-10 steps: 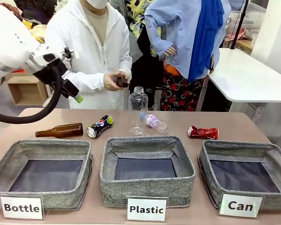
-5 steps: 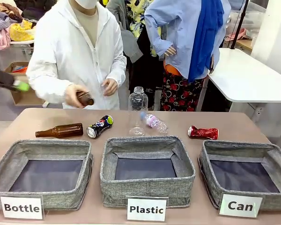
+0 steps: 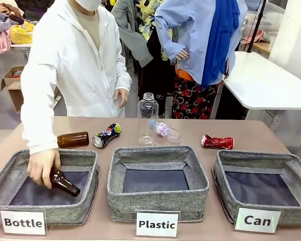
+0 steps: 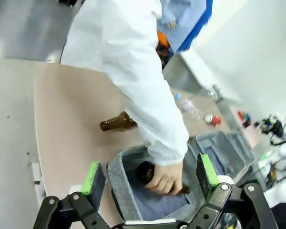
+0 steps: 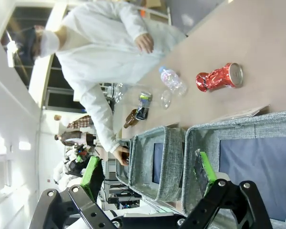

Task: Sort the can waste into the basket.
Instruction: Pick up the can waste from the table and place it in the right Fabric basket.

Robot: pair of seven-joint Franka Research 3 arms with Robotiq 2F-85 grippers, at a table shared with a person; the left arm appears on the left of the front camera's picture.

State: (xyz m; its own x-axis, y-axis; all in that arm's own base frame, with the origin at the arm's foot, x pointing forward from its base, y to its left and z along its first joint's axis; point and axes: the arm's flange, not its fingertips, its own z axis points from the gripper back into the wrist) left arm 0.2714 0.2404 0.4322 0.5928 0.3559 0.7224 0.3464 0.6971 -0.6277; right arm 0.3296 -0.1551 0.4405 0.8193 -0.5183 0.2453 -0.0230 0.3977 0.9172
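The dark Pepsi can [image 3: 107, 135] lies on its side on the table behind the left and middle bins. The crushed red can [image 3: 217, 142] lies behind the grey "Can" basket [image 3: 221, 170] at the right. In the right wrist view my right gripper [image 5: 148, 171] hangs open and empty above the Can basket [image 5: 238, 125], with the red can [image 5: 219, 78] and the Pepsi can [image 5: 144, 106] beyond it. My left gripper [image 4: 149, 171] is open and empty, high to the left of the left bin [image 4: 117, 183]; the red can [image 4: 212, 120] shows far off.
A person's hand [image 3: 41, 167] holds a brown bottle [image 3: 65, 183] inside the "Bottle" bin [image 3: 90, 173]. Another brown bottle [image 3: 73, 139] lies behind that bin. A clear bottle [image 3: 147, 118] stands upright and a small plastic bottle [image 3: 165, 130] lies behind the "Plastic" bin [image 3: 158, 153].
My left arm has swung out of the front view to the left. The person has lowered a brown bottle from chest height into the Bottle bin. Both cans lie where they were.
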